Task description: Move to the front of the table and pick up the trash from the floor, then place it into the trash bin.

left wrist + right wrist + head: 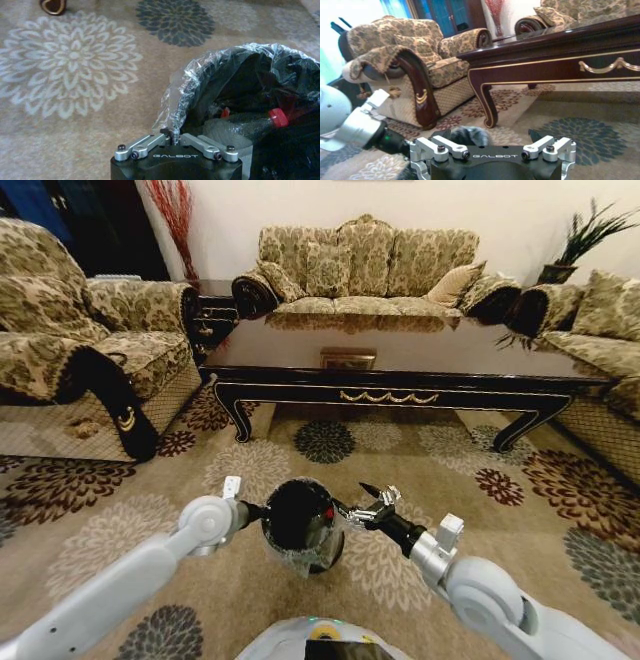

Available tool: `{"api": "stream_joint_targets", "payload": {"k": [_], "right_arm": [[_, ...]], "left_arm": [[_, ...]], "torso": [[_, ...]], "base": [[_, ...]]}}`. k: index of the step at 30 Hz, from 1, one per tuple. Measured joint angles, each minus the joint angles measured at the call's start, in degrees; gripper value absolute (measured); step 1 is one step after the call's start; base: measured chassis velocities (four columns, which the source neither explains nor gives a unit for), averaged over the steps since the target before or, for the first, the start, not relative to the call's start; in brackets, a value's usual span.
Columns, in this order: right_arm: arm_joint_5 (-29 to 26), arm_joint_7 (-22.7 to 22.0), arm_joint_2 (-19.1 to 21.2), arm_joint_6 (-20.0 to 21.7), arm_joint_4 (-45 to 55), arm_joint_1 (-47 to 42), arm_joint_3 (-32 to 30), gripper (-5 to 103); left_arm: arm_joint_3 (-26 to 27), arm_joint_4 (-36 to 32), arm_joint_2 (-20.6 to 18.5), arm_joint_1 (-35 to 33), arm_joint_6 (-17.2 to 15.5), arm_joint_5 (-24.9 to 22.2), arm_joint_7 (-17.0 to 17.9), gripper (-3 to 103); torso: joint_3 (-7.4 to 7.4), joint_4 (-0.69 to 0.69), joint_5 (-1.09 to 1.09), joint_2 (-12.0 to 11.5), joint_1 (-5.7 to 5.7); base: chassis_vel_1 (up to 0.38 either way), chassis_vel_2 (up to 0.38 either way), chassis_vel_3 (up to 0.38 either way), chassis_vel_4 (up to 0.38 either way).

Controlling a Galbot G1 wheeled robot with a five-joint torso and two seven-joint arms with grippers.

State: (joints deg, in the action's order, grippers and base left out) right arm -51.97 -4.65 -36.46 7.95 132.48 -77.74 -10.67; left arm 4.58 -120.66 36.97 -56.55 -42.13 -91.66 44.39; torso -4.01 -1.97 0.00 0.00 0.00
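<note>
The black trash bin (300, 528) with its clear liner stands on the flowered carpet floor (120, 530), just ahead of my base. My left gripper (257, 513) is shut on the bin's rim and liner edge, as the left wrist view shows (171, 134). Inside the bin (235, 75) lies the trash, a clear bottle (245, 125) with a red cap. My right gripper (373, 502) hangs open close to the bin's right side, nothing between its fingers (490, 135). The long dark table (400, 370) stands beyond the bin.
A patterned armchair (90, 350) stands to the left, a sofa (360, 270) behind the table and another sofa (600, 330) to the right. A small dark side table (215, 305) fills the back left corner. Open carpet lies between the table and me.
</note>
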Motion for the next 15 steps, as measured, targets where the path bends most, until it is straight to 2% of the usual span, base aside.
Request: {"api": "stream_joint_targets", "payload": {"k": [10, 15], "right_arm": [[2.0, 0.0, -1.8, -1.9, -4.4, -0.2, -0.6, 100], [2.4, 0.0, -3.2, -2.8, -8.2, 0.4, -0.6, 100]], "left_arm": [[3.3, 7.1, 1.5, -1.0, 0.0, 2.0, -2.0, 0], [3.9, 11.6, 1.6, -0.1, 0.0, 3.6, -4.7, 0]], "torso": [[-0.01, 0.00, -0.02, 0.0, 0.00], [-0.01, 0.00, -0.01, 0.0, 0.00]], "base": [[0.000, 0.000, 0.000, 0.000], [0.000, 0.000, 0.000, 0.000]]}}
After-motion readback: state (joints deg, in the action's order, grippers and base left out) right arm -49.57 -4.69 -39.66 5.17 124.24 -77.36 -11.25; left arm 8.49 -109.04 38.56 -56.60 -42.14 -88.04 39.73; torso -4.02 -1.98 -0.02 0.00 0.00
